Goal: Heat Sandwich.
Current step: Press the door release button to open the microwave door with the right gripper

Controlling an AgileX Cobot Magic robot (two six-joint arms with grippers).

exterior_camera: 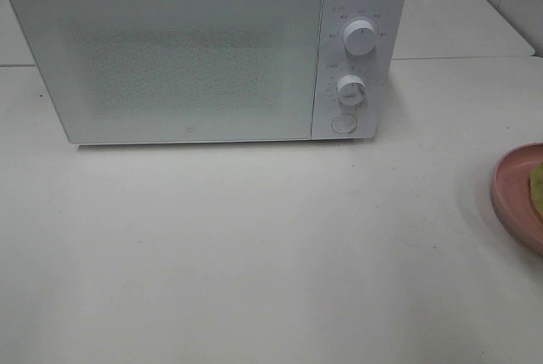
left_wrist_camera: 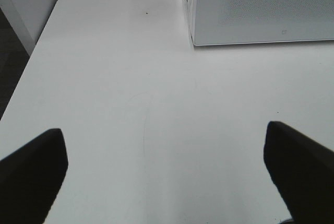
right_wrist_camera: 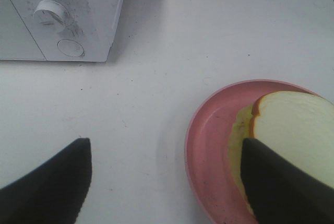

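Note:
The sandwich (right_wrist_camera: 292, 125), white bread with a tan crust and pale yellow filling, lies on a round pink plate (right_wrist_camera: 209, 145). In the high view only a yellow sliver of the sandwich (exterior_camera: 537, 182) shows at the right edge, on the pink plate (exterior_camera: 513, 190). My right gripper (right_wrist_camera: 167, 182) is open above the table, one finger (right_wrist_camera: 276, 182) over the sandwich's near part. My left gripper (left_wrist_camera: 167, 172) is open over bare table, near the microwave's (left_wrist_camera: 261, 10) front left corner. Neither gripper shows in the high view.
The white microwave (exterior_camera: 204, 50) stands at the back with its door shut. On its right panel sit two knobs (exterior_camera: 360, 39) and a round button (exterior_camera: 343, 122). The table's left edge (left_wrist_camera: 31, 62) drops to a dark floor.

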